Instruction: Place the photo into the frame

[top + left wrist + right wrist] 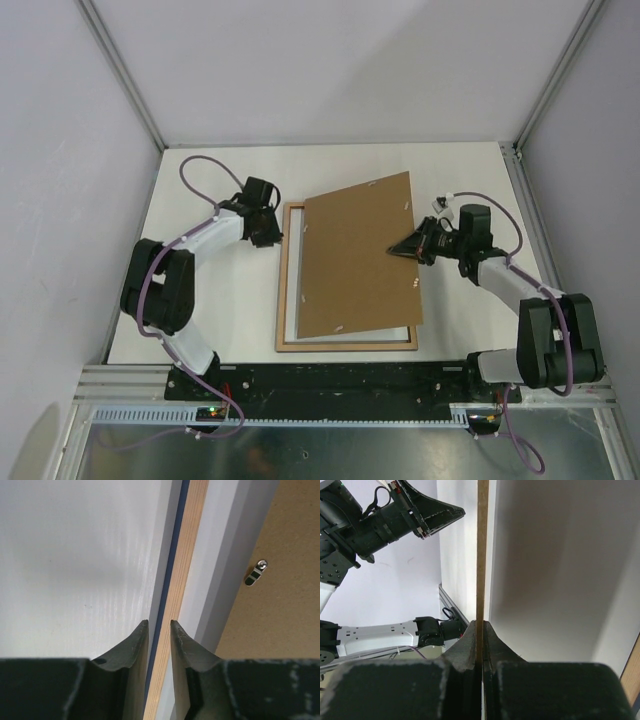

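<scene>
One frame (192, 540) rail btwn L tool (159, 624) tips; R tool (480, 623) pinches board (482, 540).

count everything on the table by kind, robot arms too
frame: 1
backing board: 1
photo, white side up: 1
robot arms: 2
total: 5
</scene>
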`<action>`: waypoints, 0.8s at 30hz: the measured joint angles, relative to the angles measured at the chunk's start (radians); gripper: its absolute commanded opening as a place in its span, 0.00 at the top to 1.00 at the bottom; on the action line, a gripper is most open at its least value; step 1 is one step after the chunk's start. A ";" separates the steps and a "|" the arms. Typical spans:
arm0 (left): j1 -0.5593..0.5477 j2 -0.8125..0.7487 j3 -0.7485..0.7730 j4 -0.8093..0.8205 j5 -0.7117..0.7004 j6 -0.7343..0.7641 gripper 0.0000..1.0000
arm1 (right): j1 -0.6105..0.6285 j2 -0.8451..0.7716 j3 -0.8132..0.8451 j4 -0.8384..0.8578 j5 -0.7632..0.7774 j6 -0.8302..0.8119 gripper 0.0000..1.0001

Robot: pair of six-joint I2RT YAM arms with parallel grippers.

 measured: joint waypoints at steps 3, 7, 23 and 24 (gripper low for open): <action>0.000 0.001 -0.013 0.000 0.008 -0.003 0.74 | 0.011 0.024 -0.005 0.008 -0.004 0.000 1.00; 0.000 0.002 -0.035 0.003 0.010 -0.004 0.75 | 0.026 0.061 -0.014 0.027 -0.003 0.003 1.00; 0.000 0.008 -0.111 0.033 0.056 -0.023 0.80 | 0.074 0.111 -0.030 0.127 0.028 0.046 1.00; 0.000 0.009 -0.112 0.035 0.058 -0.024 0.80 | 0.077 0.112 -0.030 0.132 0.031 0.048 1.00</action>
